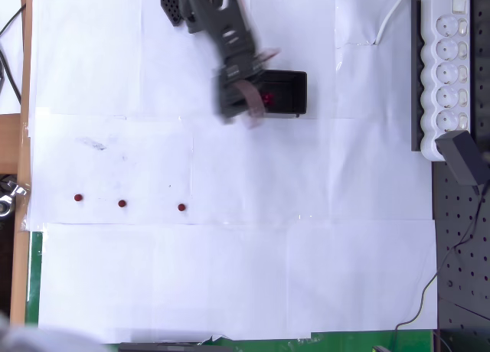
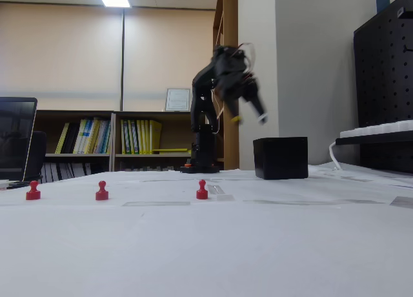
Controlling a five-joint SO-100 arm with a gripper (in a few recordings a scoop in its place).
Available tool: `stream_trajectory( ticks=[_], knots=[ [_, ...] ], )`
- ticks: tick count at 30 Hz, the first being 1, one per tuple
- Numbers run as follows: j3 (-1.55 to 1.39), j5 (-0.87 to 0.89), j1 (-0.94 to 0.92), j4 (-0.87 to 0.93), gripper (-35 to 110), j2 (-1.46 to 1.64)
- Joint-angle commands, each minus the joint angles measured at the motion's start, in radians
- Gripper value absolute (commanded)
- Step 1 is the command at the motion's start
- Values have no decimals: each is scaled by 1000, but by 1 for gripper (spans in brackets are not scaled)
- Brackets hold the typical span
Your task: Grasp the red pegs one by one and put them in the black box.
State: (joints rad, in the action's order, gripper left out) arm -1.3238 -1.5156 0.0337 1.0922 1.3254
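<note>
My claw (image 1: 243, 99) hangs above the left end of the black box (image 1: 289, 92) in the overhead view, blurred, and in the fixed view it (image 2: 248, 118) sits raised in the air to the left of and above the box (image 2: 281, 157), clear of its rim. The blur keeps me from telling whether the claw is wide or narrow, or whether anything is pinched in it. Inside the box, in the overhead view, something red (image 1: 267, 99) shows near its left end, just beside my claw. Three red pegs (image 1: 122, 203) stand in a row on the white paper covering the tabletop (image 1: 306, 275), well apart from the box, toward the left of the overhead view; in the fixed view the same three stand upright in a line (image 2: 102, 191) in the foreground. A white power strip (image 1: 448, 61) lies along the right edge of the overhead view.
</note>
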Motion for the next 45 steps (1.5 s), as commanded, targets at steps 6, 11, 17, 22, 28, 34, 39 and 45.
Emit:
stream_trajectory(
  ticks=[6,11,17,22,28,34,39,45],
  knots=[
    [71,41,-235,-1045,23,483],
    [-78,-8,-160,-1224,23,706],
    [-272,-32,-112,-1249,23,854],
    [-313,-35,-101,-1269,23,897],
    [-318,-40,-61,-1335,23,927],
    [-336,-17,-55,-1364,23,965],
    [-359,-15,-40,-1364,17,986],
    [-351,-20,-32,-1336,12,974]
  ],
)
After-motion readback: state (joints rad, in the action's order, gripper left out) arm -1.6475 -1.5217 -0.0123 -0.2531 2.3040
